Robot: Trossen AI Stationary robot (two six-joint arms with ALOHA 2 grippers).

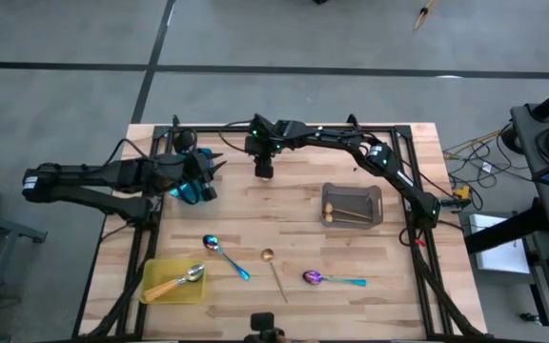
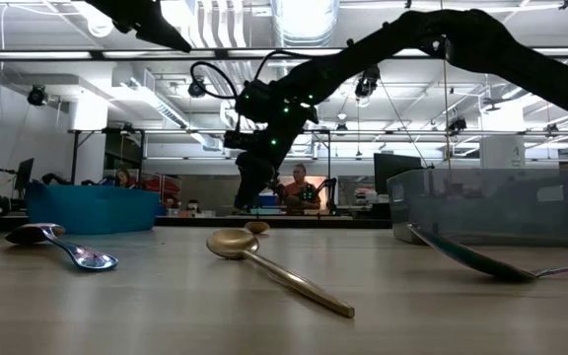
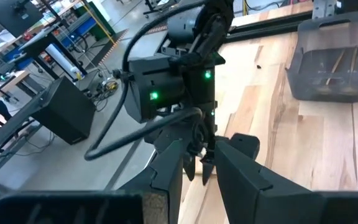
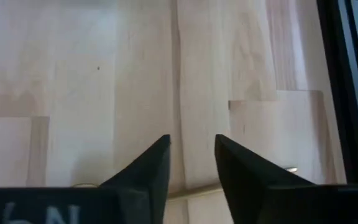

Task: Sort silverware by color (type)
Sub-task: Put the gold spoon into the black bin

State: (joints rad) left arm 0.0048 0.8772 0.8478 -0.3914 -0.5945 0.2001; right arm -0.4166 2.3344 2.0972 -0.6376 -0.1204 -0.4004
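Observation:
My right gripper (image 1: 263,171) reaches to the table's far middle and points down at a slant, fingers apart (image 4: 191,142). A thin gold spoon (image 4: 194,190) lies on the wood and crosses under the gap; its small end also shows in the low view (image 2: 256,227). My left gripper (image 1: 210,175) hangs open and empty above the teal tray (image 1: 187,193). Loose on the near table lie a blue spoon (image 1: 225,255), a gold spoon (image 1: 274,270) and a purple spoon with a teal handle (image 1: 332,279). An orange-handled spoon (image 1: 177,280) lies in the yellow tray (image 1: 155,272). My right gripper's fingers (image 4: 154,163) both stand over the gold spoon's thin handle (image 4: 194,190) and lie across it, coming from above at a slant. I cannot tell whether they touch it. The spoon lies flat on the table.
A grey tray (image 1: 377,195) holding gold spoons stands right of the middle. A black frame (image 1: 403,143) runs along the table's far and side edges. Bare wood lies between the trays. A person sits in the room beyond the table (image 2: 299,187).

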